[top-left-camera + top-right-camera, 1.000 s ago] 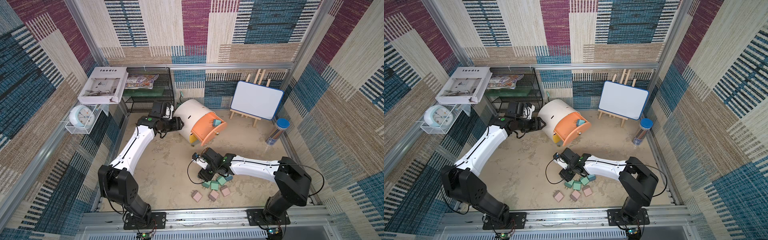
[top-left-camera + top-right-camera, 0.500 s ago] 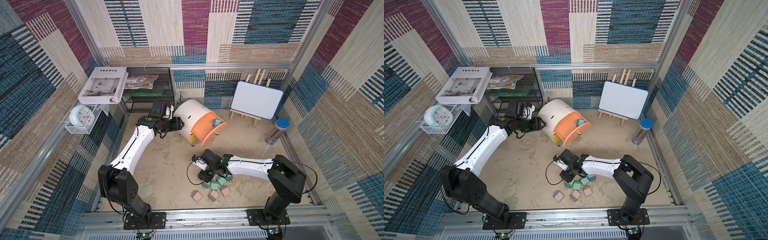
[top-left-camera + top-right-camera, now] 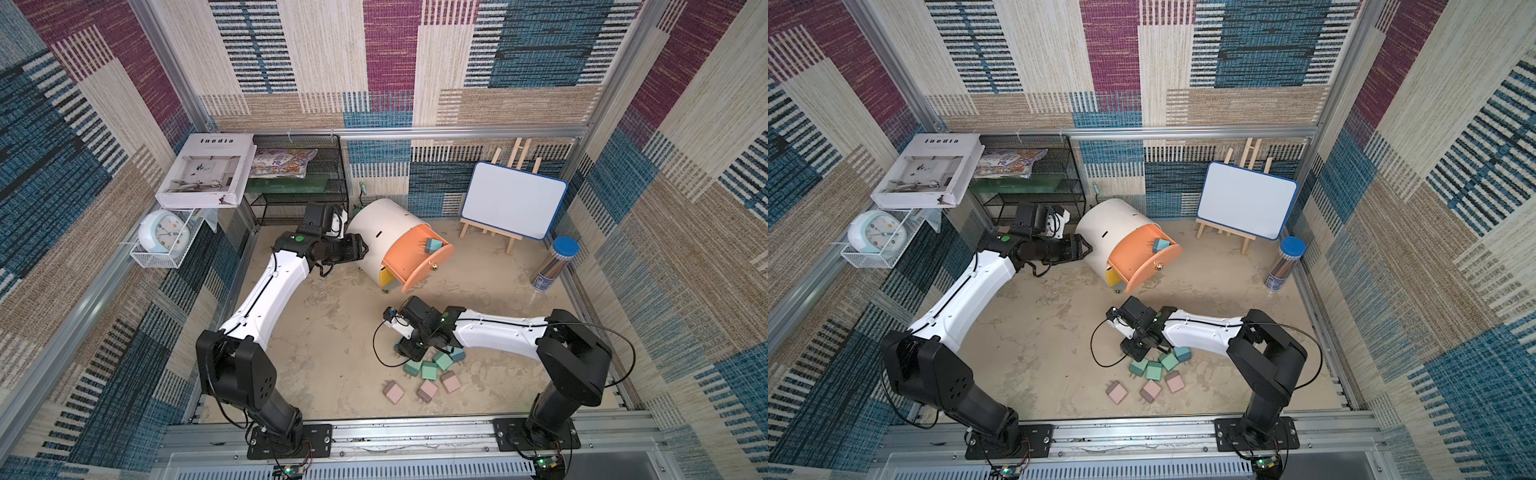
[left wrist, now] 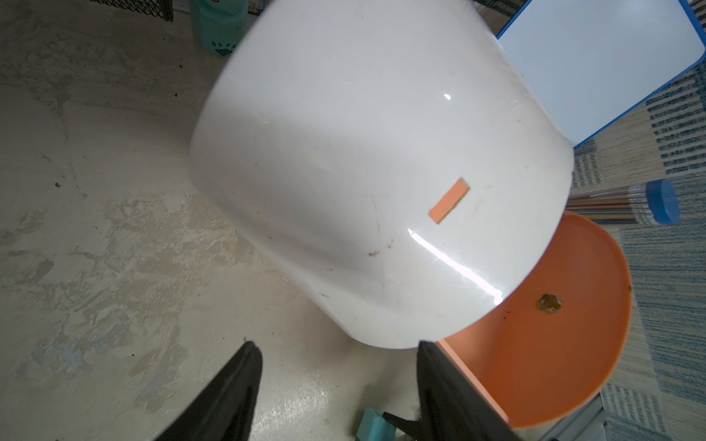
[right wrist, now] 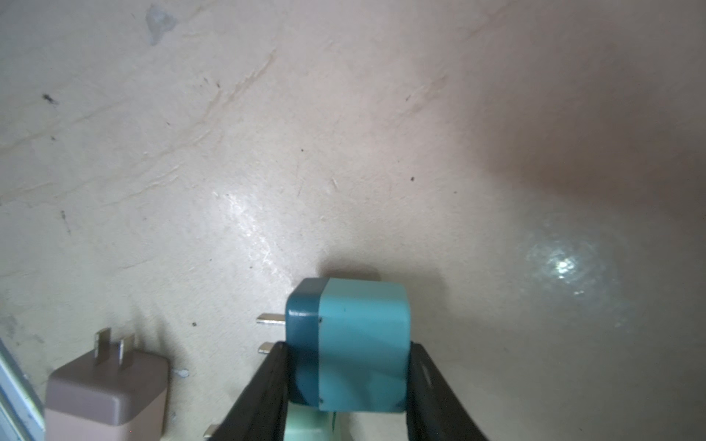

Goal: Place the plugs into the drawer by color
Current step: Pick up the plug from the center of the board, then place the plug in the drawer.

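The right gripper (image 5: 348,347) is closing its fingers (image 5: 259,393) on a blue plug (image 5: 363,336) near the other plugs, ready for lifting. The left gripper (image 4: 336,343) is gaping empty.

Robotics lab test cell, dressed as a corner of a home: a left arm (image 3: 266,299) and a right arm (image 3: 498,332) stand bolted to an aluminium base rail (image 3: 415,436). Metal framing (image 3: 457,132) hung with woven patchwork panels (image 3: 390,54) encloses them. The beige desk (image 3: 332,324) carries household props: a wire-mesh shelf (image 3: 299,199), a mini drawer cabinet (image 3: 386,232), an easel whiteboard (image 3: 513,199) and a tube of pencils (image 3: 555,264). A book (image 3: 205,172) and an alarm clock (image 3: 163,235) sit at the side.
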Available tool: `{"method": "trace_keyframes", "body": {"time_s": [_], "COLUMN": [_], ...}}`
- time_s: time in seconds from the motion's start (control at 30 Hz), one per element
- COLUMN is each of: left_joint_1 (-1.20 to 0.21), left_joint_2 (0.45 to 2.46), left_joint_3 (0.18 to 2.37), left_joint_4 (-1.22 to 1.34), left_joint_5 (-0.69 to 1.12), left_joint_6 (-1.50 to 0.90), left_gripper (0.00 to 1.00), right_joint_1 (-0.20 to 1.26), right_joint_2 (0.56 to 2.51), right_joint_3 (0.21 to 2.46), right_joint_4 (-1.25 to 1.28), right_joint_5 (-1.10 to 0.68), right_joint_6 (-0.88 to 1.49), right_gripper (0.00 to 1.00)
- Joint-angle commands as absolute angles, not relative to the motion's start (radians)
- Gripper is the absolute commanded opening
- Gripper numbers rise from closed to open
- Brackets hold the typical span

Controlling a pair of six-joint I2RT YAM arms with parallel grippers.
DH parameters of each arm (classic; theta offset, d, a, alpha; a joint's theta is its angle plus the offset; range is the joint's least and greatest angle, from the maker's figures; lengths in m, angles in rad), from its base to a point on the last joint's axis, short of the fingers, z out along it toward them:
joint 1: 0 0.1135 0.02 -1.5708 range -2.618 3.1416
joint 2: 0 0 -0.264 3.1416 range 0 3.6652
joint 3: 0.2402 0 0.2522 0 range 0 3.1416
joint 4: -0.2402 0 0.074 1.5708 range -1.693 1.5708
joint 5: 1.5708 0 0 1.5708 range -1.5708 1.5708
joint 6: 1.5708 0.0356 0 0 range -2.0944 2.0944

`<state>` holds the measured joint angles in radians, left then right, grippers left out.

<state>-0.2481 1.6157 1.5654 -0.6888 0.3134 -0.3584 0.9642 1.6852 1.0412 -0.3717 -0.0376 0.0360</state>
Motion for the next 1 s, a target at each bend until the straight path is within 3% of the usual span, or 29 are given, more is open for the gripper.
{"method": "trace_keyframes", "body": {"time_s": [0.0, 0.17, 0.3, 0.6, 0.97], "left_joint_1": [-0.249, -0.248, -0.249, -0.249, -0.249], "left_joint_2": [1.611, 1.606, 1.608, 1.605, 1.6], "left_joint_3": [1.569, 1.568, 1.564, 1.562, 1.562], "left_joint_4": [-0.687, -0.686, -0.673, -0.67, -0.666], "left_joint_5": [0.321, 0.321, 0.341, 0.356, 0.368], "left_joint_6": [-0.352, -0.353, -0.365, -0.372, -0.374], "left_gripper": [0.69, 0.69, 0.69, 0.69, 0.69], "right_joint_1": [0.966, 0.966, 0.955, 0.771, 0.663], "right_joint_2": [1.629, 1.526, 1.496, 1.718, 1.848], "right_joint_3": [1.09, 1.213, 1.374, 1.874, 1.954], "right_joint_4": [-0.424, -0.515, -0.58, -0.783, -0.75], "right_joint_5": [-0.049, -0.043, 0.117, 0.185, 0.161], "right_joint_6": [0.064, 0.081, 0.065, -0.041, -0.047], "right_gripper": [0.33, 0.33, 0.33, 0.34, 0.34]}}
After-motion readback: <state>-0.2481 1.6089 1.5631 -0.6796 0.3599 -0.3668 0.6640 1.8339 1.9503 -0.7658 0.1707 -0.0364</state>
